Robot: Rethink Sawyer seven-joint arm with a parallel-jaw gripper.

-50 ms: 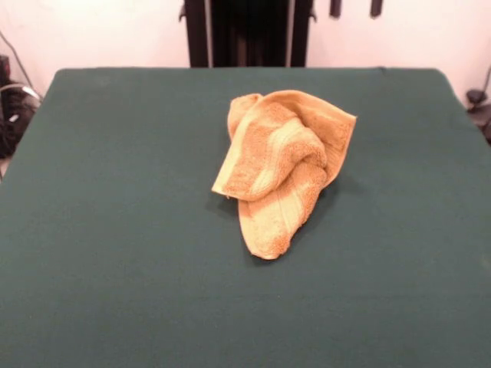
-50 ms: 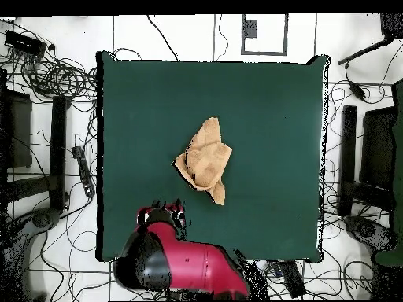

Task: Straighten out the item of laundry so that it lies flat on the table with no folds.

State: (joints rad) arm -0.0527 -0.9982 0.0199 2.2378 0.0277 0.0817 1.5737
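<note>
Towel (image 1: 282,165) crumpled; arm (image 2: 177,263) drawn back, gripper (image 1: 355,8) apparently raised.

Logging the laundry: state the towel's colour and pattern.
Golden-orange towel with paler woven bands, clearest in the front view.

One towel (image 1: 282,165), golden-orange terry cloth, lies crumpled in a single heap on one table (image 1: 115,230) covered in dark green cloth. On the towel, two paler woven bands can be counted in the front view, one across the upper fold and one along the lower tail. One red and black robot arm (image 2: 185,263) shows in the overhead view at the table's edge. Two dark gripper tips (image 1: 355,8) hang at the top edge of the front view.
</note>
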